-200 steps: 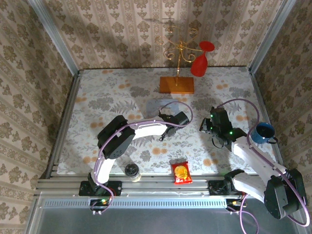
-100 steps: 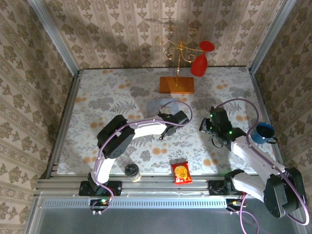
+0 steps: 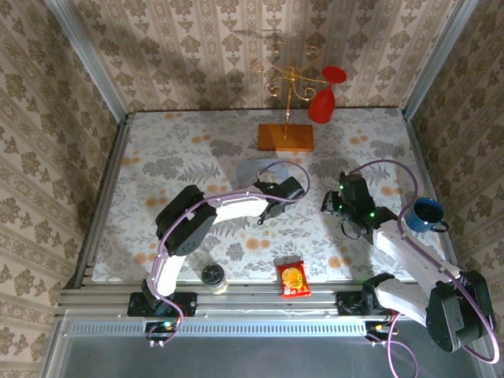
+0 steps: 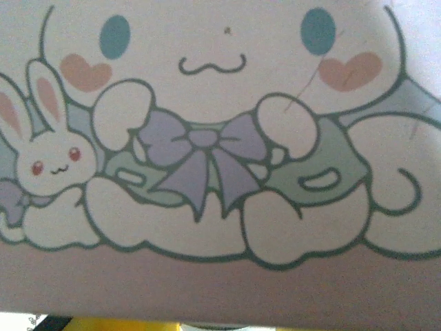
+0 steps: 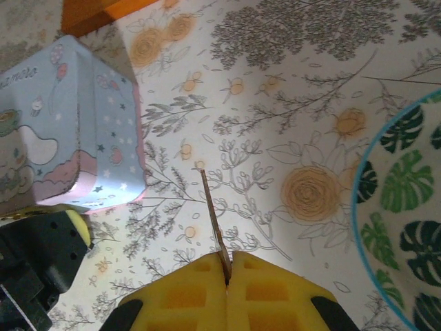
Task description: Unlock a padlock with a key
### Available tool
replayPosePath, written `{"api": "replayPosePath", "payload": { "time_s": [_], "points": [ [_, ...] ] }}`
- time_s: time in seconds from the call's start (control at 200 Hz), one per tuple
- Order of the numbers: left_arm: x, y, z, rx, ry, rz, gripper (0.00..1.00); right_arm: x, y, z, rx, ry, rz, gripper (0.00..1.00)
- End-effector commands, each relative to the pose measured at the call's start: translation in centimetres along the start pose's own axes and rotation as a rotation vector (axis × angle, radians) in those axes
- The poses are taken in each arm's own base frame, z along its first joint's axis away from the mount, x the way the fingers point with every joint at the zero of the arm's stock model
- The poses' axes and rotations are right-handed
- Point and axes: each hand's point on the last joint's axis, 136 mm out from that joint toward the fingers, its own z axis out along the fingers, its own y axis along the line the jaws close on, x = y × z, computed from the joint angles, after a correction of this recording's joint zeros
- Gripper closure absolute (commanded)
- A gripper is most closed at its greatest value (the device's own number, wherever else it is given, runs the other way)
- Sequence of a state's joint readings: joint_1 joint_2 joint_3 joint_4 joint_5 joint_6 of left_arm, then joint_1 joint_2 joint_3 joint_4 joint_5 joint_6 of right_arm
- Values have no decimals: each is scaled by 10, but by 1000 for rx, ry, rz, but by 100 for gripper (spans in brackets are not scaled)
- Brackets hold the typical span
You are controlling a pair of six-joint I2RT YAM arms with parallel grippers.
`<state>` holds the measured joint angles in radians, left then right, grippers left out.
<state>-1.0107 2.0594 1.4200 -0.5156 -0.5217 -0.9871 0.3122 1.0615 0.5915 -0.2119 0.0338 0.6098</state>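
Note:
A pale blue cartoon-printed tin (image 3: 253,168) stands mid-table, and its rabbit picture (image 4: 207,138) sits very close to the left wrist camera. My left gripper (image 3: 272,203) is right against the tin's near side, and one yellow pad (image 5: 72,230) rests by the tin's (image 5: 69,131) lower corner. Its jaws are partly open. My right gripper (image 5: 227,261) (image 3: 329,206) hovers to the right of the tin, shut on a thin brown key (image 5: 212,210) whose blade points away over the cloth. The padlock is hidden.
A gold stand on an orange base (image 3: 285,137) holds a red glass (image 3: 323,101) at the back. A blue mug (image 3: 428,214) with a leaf-patterned inside (image 5: 406,207) sits right of the right arm. A red snack packet (image 3: 293,279) and a small jar (image 3: 213,276) lie near the front edge.
The left wrist has edged slightly toward the tin. The right arm and the key have not moved.

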Motion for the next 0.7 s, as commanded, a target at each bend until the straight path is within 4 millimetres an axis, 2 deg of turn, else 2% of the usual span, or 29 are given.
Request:
{"api": "replayPosePath", "payload": {
  "time_s": [0.0,0.065,0.2,0.29,0.34,0.395,0.455,0.695],
  "points": [
    [-3,4,-9,33,56,-18,89,10,7,3,-75,14,30,100],
    [-5,5,-11,51,67,-25,84,13,8,5,-94,18,39,100],
    [-4,5,-10,63,78,-34,88,17,7,6,-98,22,52,100],
    [-5,3,-8,73,82,-34,88,18,7,6,-100,26,50,100],
    [-4,1,-6,73,83,-25,82,19,7,7,-101,29,52,100],
    [-1,2,-1,63,89,-18,66,19,7,7,-103,29,54,100],
    [4,2,3,54,93,-7,60,20,7,7,-104,31,53,100],
    [8,3,5,26,81,19,58,20,4,5,-89,26,49,100]
  ]
}}
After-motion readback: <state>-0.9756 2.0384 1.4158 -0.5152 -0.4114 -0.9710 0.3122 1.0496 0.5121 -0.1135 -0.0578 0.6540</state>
